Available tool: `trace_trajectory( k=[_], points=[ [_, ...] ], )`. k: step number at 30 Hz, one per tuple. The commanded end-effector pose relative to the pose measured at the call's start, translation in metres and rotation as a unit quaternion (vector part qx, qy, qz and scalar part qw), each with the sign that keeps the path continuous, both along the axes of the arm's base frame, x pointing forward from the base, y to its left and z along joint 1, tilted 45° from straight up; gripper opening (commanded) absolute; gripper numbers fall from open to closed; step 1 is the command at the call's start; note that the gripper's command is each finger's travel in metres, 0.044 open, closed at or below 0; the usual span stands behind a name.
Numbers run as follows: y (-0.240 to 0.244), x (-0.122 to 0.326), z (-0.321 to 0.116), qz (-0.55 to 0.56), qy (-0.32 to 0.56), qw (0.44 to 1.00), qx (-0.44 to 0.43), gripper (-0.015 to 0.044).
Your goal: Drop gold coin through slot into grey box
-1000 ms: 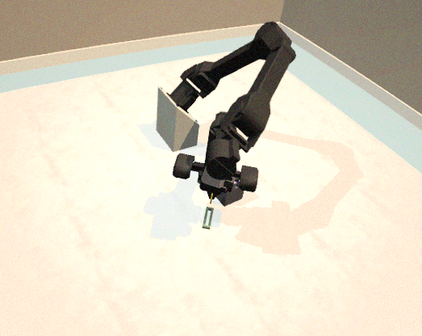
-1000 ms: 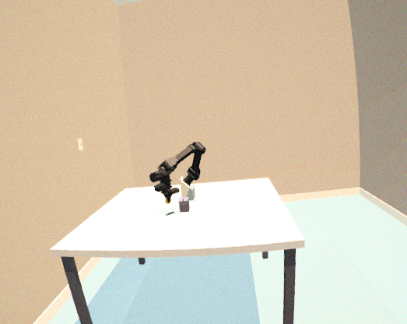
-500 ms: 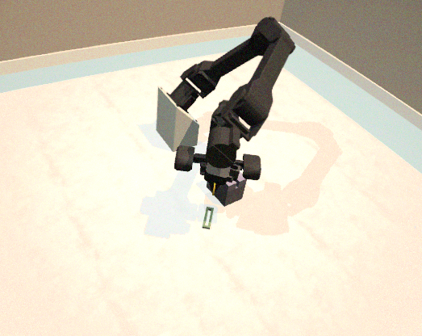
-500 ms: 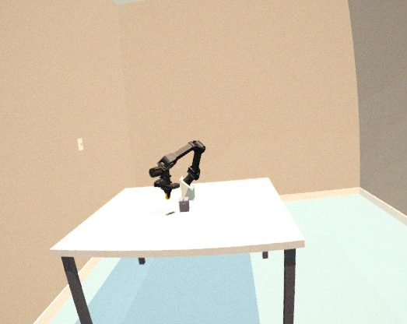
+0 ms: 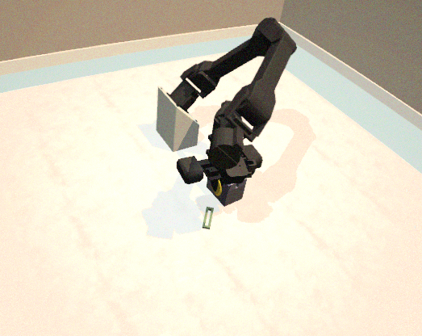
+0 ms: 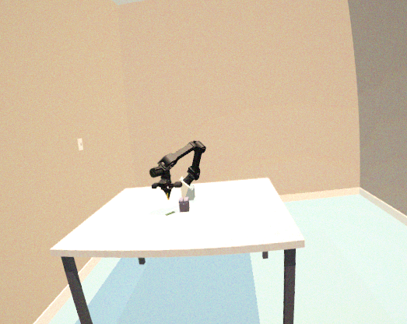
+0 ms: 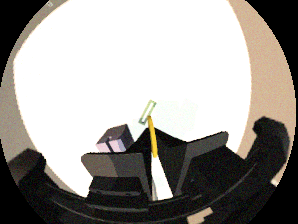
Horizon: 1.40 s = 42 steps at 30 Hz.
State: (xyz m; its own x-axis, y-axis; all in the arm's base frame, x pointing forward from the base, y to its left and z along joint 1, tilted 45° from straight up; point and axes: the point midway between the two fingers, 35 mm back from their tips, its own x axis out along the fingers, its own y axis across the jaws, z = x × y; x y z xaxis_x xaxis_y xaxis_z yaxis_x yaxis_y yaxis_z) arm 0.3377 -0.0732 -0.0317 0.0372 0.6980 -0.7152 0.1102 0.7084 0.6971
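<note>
My gripper (image 5: 217,182) (image 6: 167,193) (image 7: 150,130) is shut on the gold coin (image 5: 219,189) (image 6: 168,197) (image 7: 153,136). The coin hangs edge-on below the fingertips, above the table; its upper part is hidden between the fingers. The green holder (image 5: 206,228) (image 6: 170,213) (image 7: 142,122) is an empty thin frame flat on the table. The dark purplish-grey box (image 5: 231,195) (image 6: 184,206) (image 7: 119,133) stands beside the holder. Its slot shows as a dark line in the pale lid in the wrist view. In the top view, the gripper hides most of the lid.
A pale grey wedge-shaped stand (image 5: 166,119) (image 6: 190,193) at the arm's base is behind the box. The arm arches from there over the white table (image 5: 108,283) (image 6: 221,230). In the wrist view, the box is just left of the coin, near the left finger.
</note>
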Motion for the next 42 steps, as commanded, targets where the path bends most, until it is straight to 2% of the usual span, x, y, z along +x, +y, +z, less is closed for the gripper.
trace_trajectory(
  k=[1,10,42],
  points=[
    [0.001,0.001,0.001,0.045,-0.043,0.998,-0.002,0.0000],
    [0.003,0.000,0.004,0.063,-0.060,0.996,-0.003,0.0000],
    [0.051,-0.053,0.050,0.063,-0.058,0.996,-0.001,0.0000]
  ],
)
